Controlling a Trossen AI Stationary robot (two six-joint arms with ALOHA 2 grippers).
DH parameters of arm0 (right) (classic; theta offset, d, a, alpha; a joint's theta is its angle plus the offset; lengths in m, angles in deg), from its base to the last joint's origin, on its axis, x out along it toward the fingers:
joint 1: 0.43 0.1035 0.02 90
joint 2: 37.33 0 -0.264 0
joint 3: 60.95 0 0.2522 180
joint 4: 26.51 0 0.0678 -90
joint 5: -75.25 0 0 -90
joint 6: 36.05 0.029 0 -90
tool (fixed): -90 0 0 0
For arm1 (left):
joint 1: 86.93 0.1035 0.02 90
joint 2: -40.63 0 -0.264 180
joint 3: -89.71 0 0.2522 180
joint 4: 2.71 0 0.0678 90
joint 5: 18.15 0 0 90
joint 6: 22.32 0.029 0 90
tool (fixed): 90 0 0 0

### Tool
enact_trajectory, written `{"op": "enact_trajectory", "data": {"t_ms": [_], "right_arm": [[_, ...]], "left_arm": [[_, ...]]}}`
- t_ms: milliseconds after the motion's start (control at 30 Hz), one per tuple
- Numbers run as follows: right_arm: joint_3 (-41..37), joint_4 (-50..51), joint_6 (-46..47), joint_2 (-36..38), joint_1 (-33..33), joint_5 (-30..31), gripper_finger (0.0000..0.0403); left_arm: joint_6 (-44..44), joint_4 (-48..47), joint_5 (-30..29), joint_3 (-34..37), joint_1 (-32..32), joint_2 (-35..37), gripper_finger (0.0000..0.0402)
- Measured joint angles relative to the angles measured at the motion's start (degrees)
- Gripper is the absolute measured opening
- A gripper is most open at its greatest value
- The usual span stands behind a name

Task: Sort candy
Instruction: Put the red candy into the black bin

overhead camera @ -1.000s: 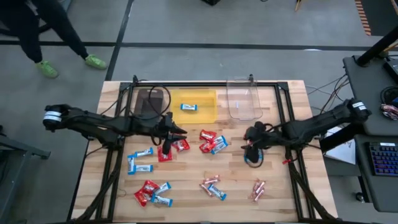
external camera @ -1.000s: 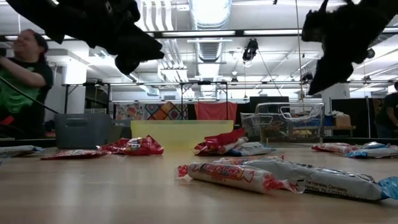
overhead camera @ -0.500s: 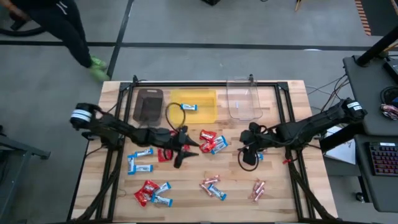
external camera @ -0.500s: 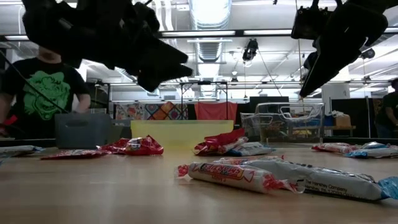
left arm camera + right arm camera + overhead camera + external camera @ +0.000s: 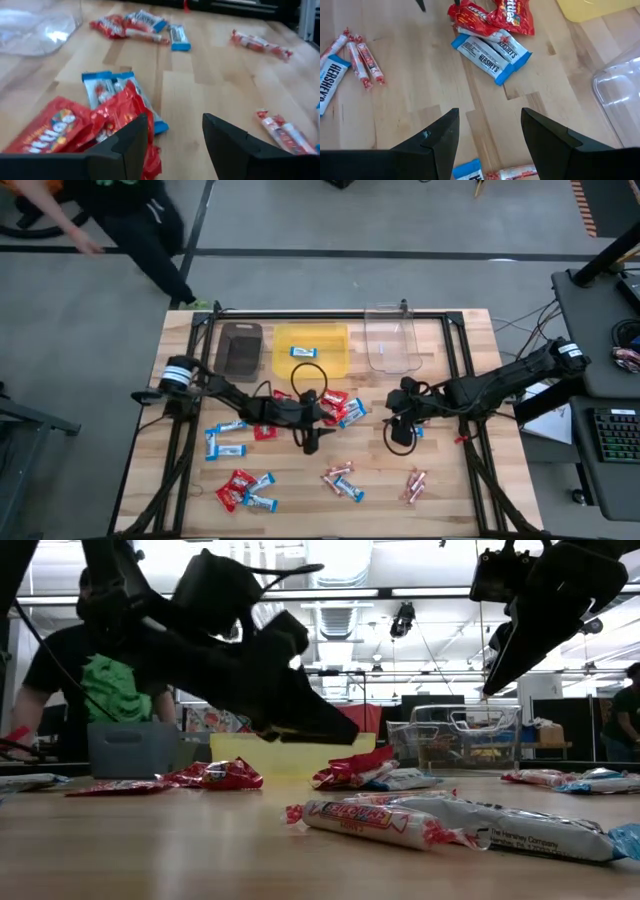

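High view, left to right. Brown bin (image 5: 238, 348), yellow bin (image 5: 312, 348) and clear bin (image 5: 392, 345) stand in a row along the far edge of the table (image 5: 470, 480). One blue-and-white bar (image 5: 302, 352) already lies in the yellow bin; the rest of the candy is loose on the wood: bars at the left (image 5: 226, 437), a mixed red-and-blue group near the front left (image 5: 245, 489), slim sticks at front centre (image 5: 338, 476) and front right (image 5: 415, 483).

Left gripper (image 5: 311, 438) sits low at the table's middle, fingers apart and empty. In the left wrist view a red packet (image 5: 117, 123) lies just ahead of the left-hand finger, overlapping two blue-and-white bars (image 5: 107, 84); nothing is between the fingers yet.

Right gripper (image 5: 401, 430) hangs near the table's right-centre, fingers also apart and empty. Its wrist view shows the central pile (image 5: 492, 37) well ahead, not under the tips.

Judgement: the step is an approach to a pick at the central pile, left arm leading. Next move calls for shifting toward the red packet so that it lies between the fingers, lowering and closing on it alone. Risk: dragging the bars beneath along with it.
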Motion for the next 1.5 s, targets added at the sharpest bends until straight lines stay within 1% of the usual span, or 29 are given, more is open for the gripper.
{"op": "enact_trajectory", "data": {"t_ms": [133,233,533,633,833,1000,1067,1267,1500], "right_arm": [[0.0,0.0,0.0,0.0,0.0,0.0,0.0203],[-0.1,-0.1,0.0,0.0,0.0,0.0,0.0203],[-0.1,-0.2,0.2,-0.2,0.0,0.1,0.0203],[-0.1,-0.6,0.2,-0.2,0.0,0.1,0.0203],[-0.1,-0.8,0.2,-0.2,0.0,0.1,0.0203],[-0.1,-1.8,0.2,-0.2,0.0,0.1,0.0203],[-0.1,-1.8,0.2,-0.2,0.0,0.1,0.0203],[-0.1,-1.9,0.2,-0.2,0.0,0.2,0.0203],[-0.1,-2.3,0.2,-0.2,0.0,0.2,0.0203]], "left_arm": [[-1.0,-1.1,-4.2,-1.0,0.0,-2.1,0.0159],[-1.8,-1.1,-5.7,-1.1,0.0,-2.7,0.0153],[-2.4,-1.3,-5.6,-0.3,-0.4,-0.2,0.0139],[-1.5,-3.3,-5.6,0.2,-0.5,0.6,0.0139],[2.4,-4.7,-5.9,0.8,-0.2,0.2,0.0139],[2.6,-4.7,-9.7,0.7,-0.1,-1.4,0.0139],[2.6,-4.6,-10.2,0.6,-0.1,-1.9,0.0139],[2.1,-4.1,-10.3,0.2,-0.1,-2.9,0.0135],[2.0,-5.8,-9.9,0.3,-0.3,-0.4,0.0120]]}}
